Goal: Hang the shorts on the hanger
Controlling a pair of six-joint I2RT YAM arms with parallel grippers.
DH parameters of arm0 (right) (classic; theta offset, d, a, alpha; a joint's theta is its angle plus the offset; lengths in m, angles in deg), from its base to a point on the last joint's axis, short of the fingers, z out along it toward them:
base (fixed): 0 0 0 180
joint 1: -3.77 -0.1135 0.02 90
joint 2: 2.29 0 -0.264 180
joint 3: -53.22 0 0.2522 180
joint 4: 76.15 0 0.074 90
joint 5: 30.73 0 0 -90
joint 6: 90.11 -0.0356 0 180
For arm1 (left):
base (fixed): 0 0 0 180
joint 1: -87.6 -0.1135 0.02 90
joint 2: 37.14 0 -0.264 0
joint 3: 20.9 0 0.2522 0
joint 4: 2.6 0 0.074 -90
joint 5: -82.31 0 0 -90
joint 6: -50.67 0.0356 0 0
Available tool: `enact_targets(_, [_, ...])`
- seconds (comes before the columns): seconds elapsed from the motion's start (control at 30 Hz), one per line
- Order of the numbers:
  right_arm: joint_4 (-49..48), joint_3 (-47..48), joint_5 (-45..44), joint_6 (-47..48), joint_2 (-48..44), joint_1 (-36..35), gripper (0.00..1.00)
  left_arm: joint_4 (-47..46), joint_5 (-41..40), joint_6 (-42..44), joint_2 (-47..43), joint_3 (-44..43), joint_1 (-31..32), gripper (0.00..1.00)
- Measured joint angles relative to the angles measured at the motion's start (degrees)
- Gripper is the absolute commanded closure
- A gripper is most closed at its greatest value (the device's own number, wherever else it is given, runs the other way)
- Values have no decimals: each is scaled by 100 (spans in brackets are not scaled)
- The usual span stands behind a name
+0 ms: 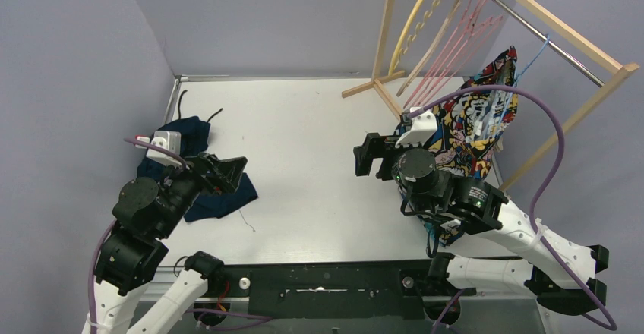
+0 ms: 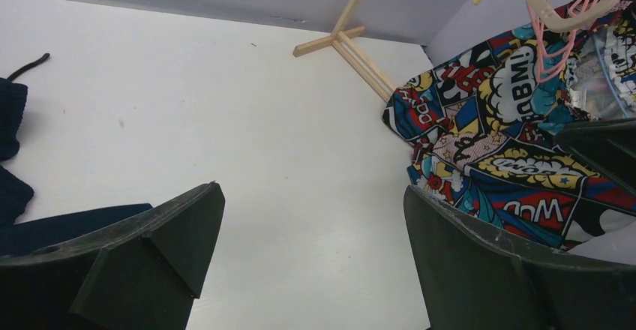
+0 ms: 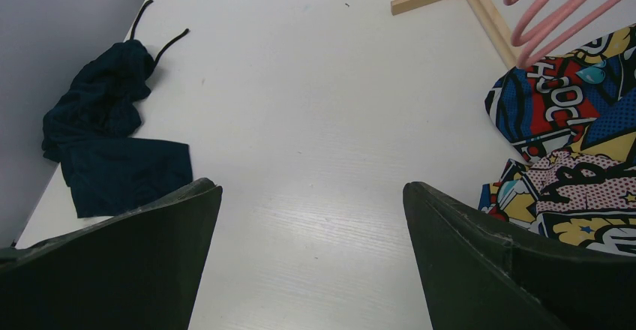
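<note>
The dark navy shorts [image 1: 191, 131] lie crumpled on the table's left side, their black drawstring trailing toward the back wall. They also show in the right wrist view [image 3: 112, 146] and at the left edge of the left wrist view [image 2: 60, 226]. My left gripper [image 1: 232, 171] is open and empty, over the shorts' near right part; the left wrist view [image 2: 311, 217] shows bare table between its jaws. My right gripper [image 1: 367, 155] is open and empty above mid-table [image 3: 311, 210], facing left. Several thin pink hangers [image 1: 456, 45] hang on the rack, also seen from both wrists [image 2: 559, 56] [image 3: 551, 11].
A wooden rack [image 1: 566, 34] stands at the back right, its foot [image 1: 376, 87] on the table. It carries a yellow notched hanger [image 1: 414, 23], a tan hanger [image 2: 570, 16] and a comic-print garment [image 1: 478, 121] draped down behind my right arm. A wall [image 1: 76, 83] bounds the left.
</note>
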Motion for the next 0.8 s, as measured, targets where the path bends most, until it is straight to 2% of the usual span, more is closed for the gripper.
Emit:
enact_targets(0.33, [22, 284, -7, 48, 144, 0, 2, -203, -85, 46, -24, 190, 0, 8])
enact_targets(0.57, [133, 1064, -367, 188, 592, 11, 2, -422, -260, 68, 208, 693, 0, 9])
enact_targets(0.8, [68, 1333, -210, 435, 894, 42, 2, -505, -1563, -273, 1099, 977, 0, 12])
